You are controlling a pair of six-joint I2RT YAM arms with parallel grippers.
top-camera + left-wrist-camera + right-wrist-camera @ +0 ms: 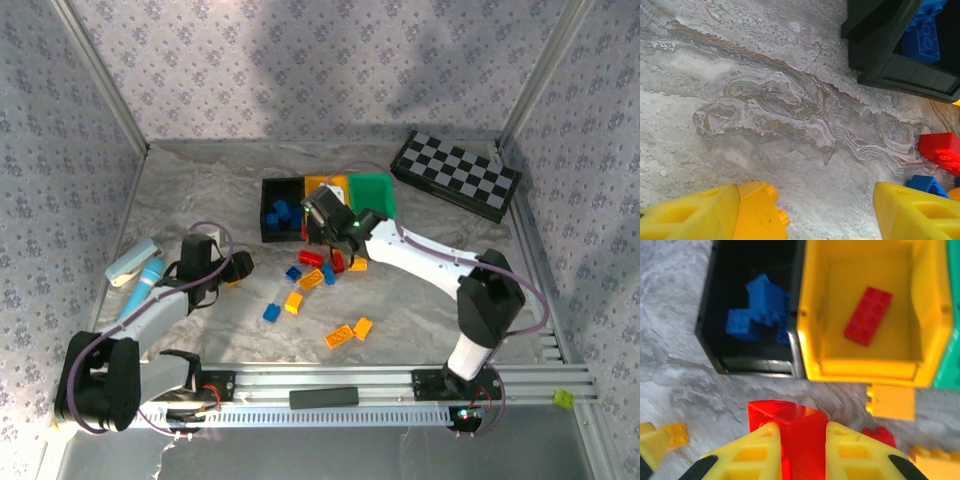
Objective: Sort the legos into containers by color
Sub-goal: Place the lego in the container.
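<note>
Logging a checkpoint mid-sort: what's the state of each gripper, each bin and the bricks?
left gripper: jaws open, gripping nothing.
right gripper: jaws shut on a red lego.
black bin: holds blue legos.
yellow-orange bin: holds one red brick.
green bin: looks empty from above.
loose legos: lying unsorted on the table.

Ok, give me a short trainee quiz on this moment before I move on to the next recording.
1. What colour is the brick clamped in the right gripper? A blue, B red, C green.
2. True or false: the yellow bin has nothing in it.
3. Fill in: the fingers of the left gripper stand ____ (open or shut).

Key: 1 B. 2 false, a red brick lies in it. 3 open.
</note>
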